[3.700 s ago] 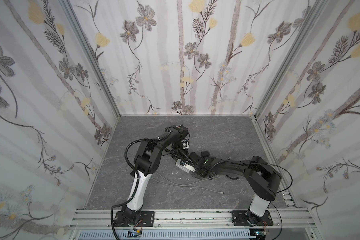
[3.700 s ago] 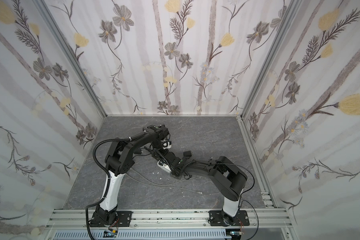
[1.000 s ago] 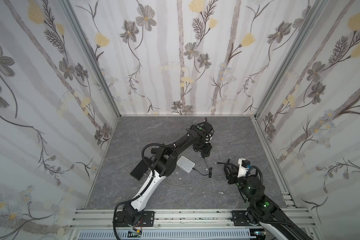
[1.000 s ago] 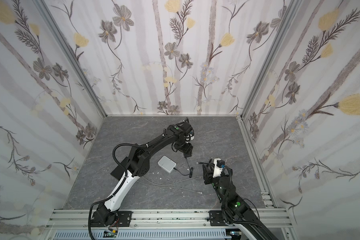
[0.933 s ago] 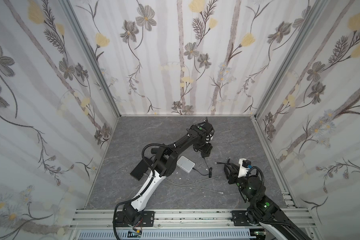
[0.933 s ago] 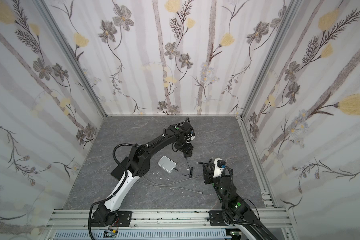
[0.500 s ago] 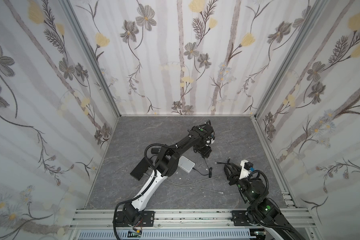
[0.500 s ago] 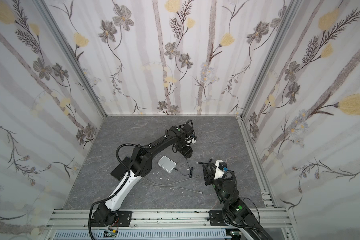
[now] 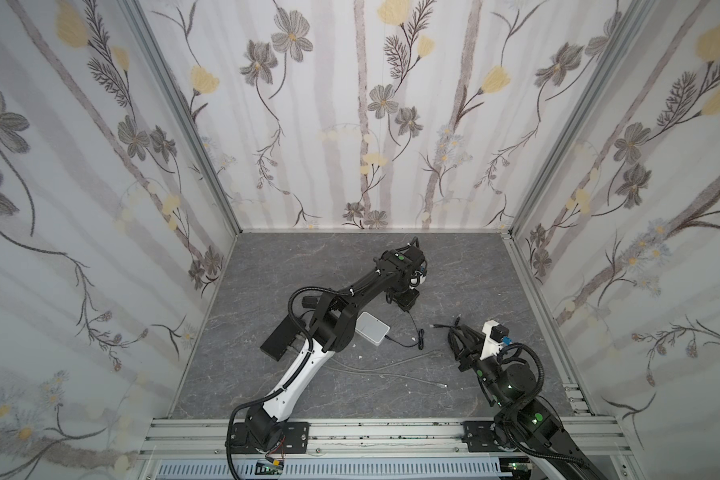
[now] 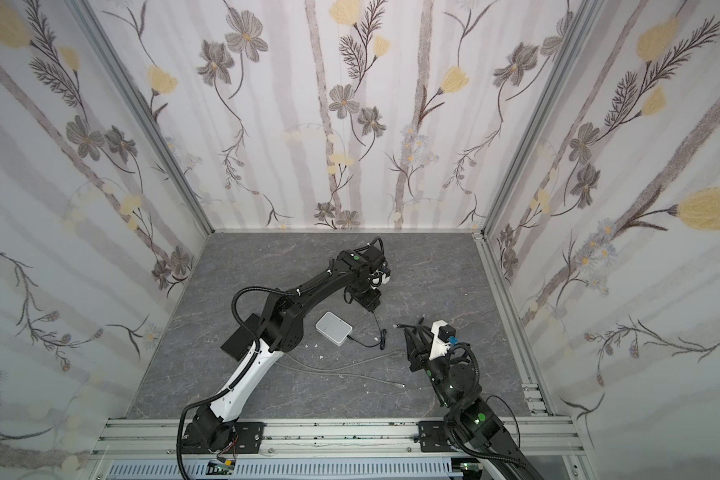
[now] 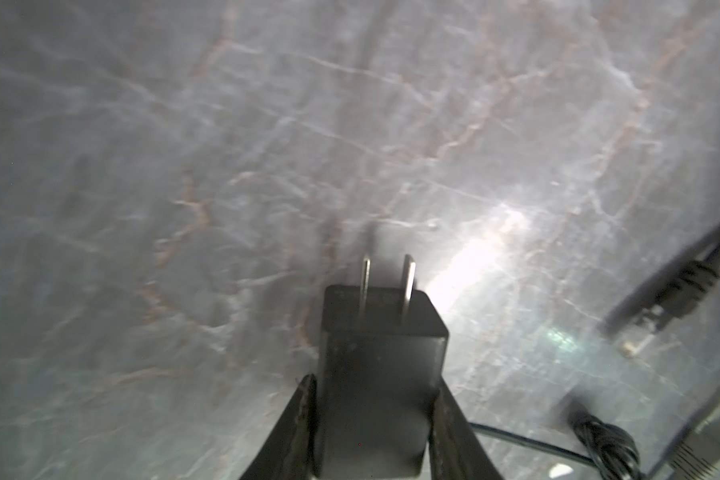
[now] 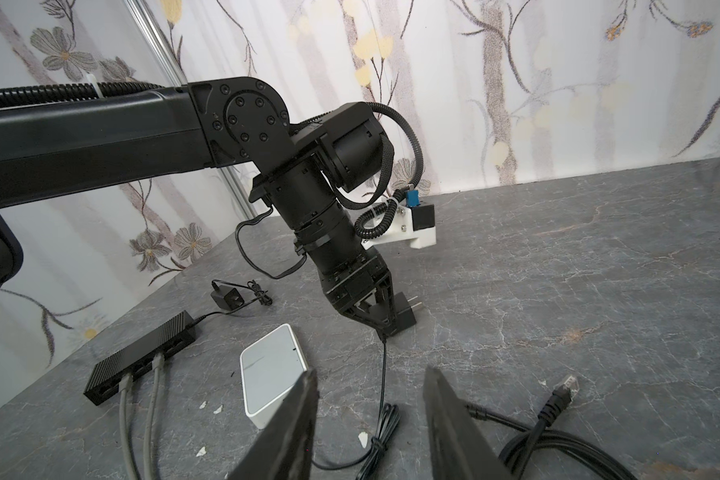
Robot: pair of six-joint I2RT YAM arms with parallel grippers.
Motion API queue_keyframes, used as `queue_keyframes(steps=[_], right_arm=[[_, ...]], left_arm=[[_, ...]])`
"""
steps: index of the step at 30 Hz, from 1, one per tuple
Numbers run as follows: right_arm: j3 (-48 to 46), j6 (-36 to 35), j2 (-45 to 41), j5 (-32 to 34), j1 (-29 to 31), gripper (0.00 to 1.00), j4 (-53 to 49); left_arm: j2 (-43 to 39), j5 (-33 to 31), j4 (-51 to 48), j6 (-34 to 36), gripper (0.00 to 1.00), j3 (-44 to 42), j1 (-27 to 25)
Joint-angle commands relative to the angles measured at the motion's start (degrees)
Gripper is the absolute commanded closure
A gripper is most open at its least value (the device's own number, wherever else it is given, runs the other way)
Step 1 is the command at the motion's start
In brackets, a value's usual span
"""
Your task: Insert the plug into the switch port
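The white switch box (image 9: 373, 328) (image 10: 334, 328) (image 12: 273, 376) lies flat on the grey table. A thin black cable (image 12: 385, 374) runs from its side face, where the switch port is; the plug (image 9: 388, 338) meets that face, too small to judge how deep. The cable's other end is a black power adapter (image 11: 383, 332) (image 12: 406, 313) with two metal prongs. My left gripper (image 9: 407, 300) (image 10: 368, 300) (image 11: 375, 380) is shut on the adapter, low over the table behind the box. To the right my right gripper (image 9: 454, 332) (image 12: 371, 372) stands open and holds nothing.
A black hub (image 9: 281, 338) (image 12: 142, 353) with two grey cables (image 9: 391, 365) lies left of the box. A second small black adapter (image 12: 225, 297) sits behind it. A loose black network cable (image 12: 558, 395) lies by my right gripper. Patterned walls enclose the table.
Both grippers left the white box; the left went to the adapter behind it and its jaws closed on it in the last second. The right arm drew back to the right.
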Motion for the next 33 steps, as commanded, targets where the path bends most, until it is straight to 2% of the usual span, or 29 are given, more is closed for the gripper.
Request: queue_keyframes(steps=[1, 9, 18, 27, 33], right_arm=[[-1.7, -0.3, 0.2, -0.4, 0.1, 0.56, 2.7], [-1.7, -0.3, 0.7, -0.7, 0.0, 0.56, 2.9], [-1.7, -0.2, 0.4, -0.8, 0.1, 0.57, 2.7], [-1.7, -0.1, 0.5, -0.6, 0.1, 0.57, 2.8], [-1.7, -0.1, 0.7, -0.6, 0.2, 0.57, 2.9]], left_arm=[[0.4, -4.3, 0.4, -5.2, 0.70, 0.3, 3.7], [0.4, -5.0, 3.2, -11.4, 0.66, -2.7, 12.9], [-0.2, -8.5, 2.7, -13.2, 0.65, -4.1, 19.8], [-3.9, -9.7, 4.9, -13.2, 0.63, -11.1, 24.1], [-6.6, -9.5, 6.7, -13.4, 0.63, -14.8, 25.1]])
